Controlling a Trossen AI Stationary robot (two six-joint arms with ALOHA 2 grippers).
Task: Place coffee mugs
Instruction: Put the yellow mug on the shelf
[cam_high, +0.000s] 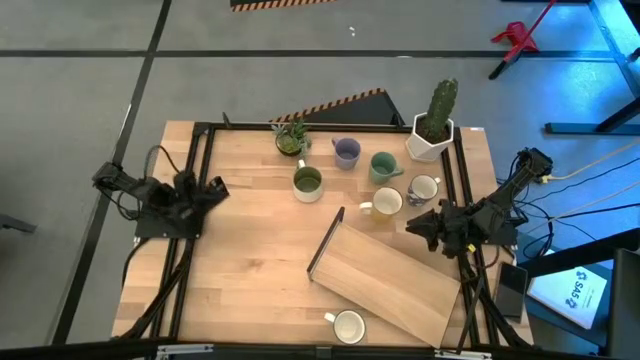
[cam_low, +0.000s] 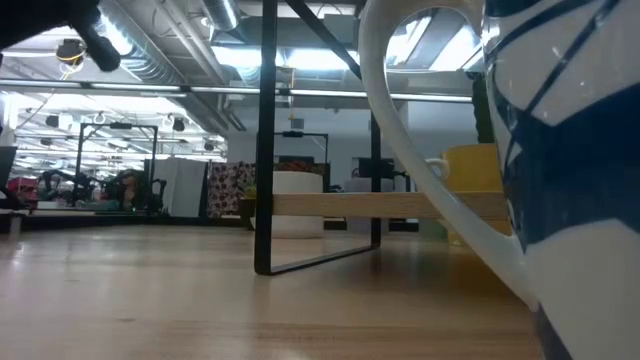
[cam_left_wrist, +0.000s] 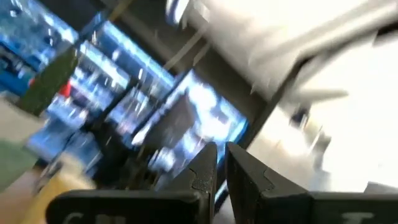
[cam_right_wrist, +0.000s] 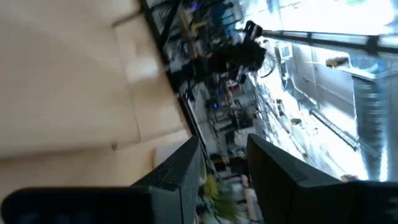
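Looking down: my left gripper (cam_high: 213, 190) and right gripper (cam_high: 415, 226) move on opposite sides of the table (cam_high: 250, 260), holding nothing. Five mugs (cam_high: 387, 203) cluster behind the wooden shelf (cam_high: 395, 282); one blue-and-white mug (cam_high: 348, 326) sits before it. Wrist views: both jaws narrowly parted, empty.

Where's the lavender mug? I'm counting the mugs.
In the high view, the lavender mug stands near the table's far edge, between the small leafy plant and the teal mug.
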